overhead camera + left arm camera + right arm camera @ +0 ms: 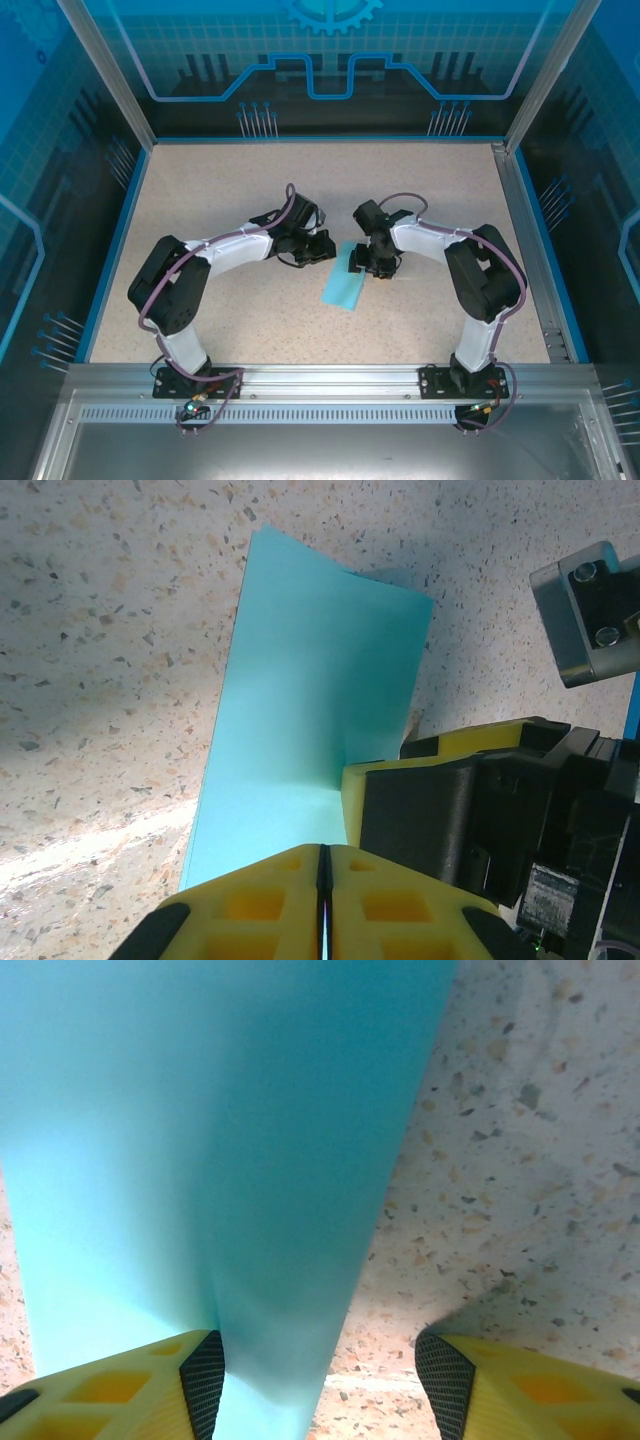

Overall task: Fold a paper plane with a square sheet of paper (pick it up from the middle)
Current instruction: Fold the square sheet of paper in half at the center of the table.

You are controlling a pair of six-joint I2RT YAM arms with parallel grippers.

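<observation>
The square sheet of paper [343, 288], light turquoise, lies folded into a narrow rectangle on the table between my two grippers; it has no paper plane shape. My left gripper [322, 250] is shut, its yellow tips [322, 852] closed together above the table, by the left edge of the paper's far half; whether they pinch the paper's edge is hidden. My right gripper [372, 265] is open [320, 1380], and a raised layer of the paper [200, 1160] passes beside its left pad. One of the right gripper's fingers [420, 790] rests at the paper's right edge.
The speckled tabletop [250, 200] stretches round the paper on all sides. Blue-lit transparent walls [330, 60] and a metal frame close in the work area. Both arms bend inward, with their wrists close together at the middle.
</observation>
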